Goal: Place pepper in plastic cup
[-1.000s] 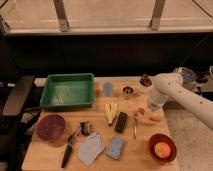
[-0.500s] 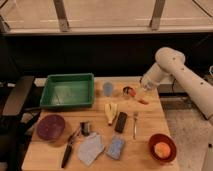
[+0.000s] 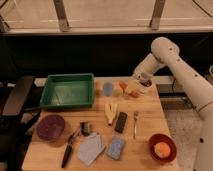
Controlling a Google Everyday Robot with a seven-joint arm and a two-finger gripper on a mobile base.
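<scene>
Wooden table (image 3: pixel 150 112) at the back edge: your gripper (image 3: pixel 131 89) hangs there, jaws clamped on the small orange-red pepper (image 3: pixel 123 86). Pepper pokes out left of the jaws, just right of the blue-grey translucent plastic cup (image 3: pixel 108 89).

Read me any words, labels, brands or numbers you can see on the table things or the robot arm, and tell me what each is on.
None can be read.
The green tray, the red bowl and the white arm show no legible print.
The gripper, jaws shut on the pepper, hangs just right of the plastic cup: no legible marking there either.
</scene>
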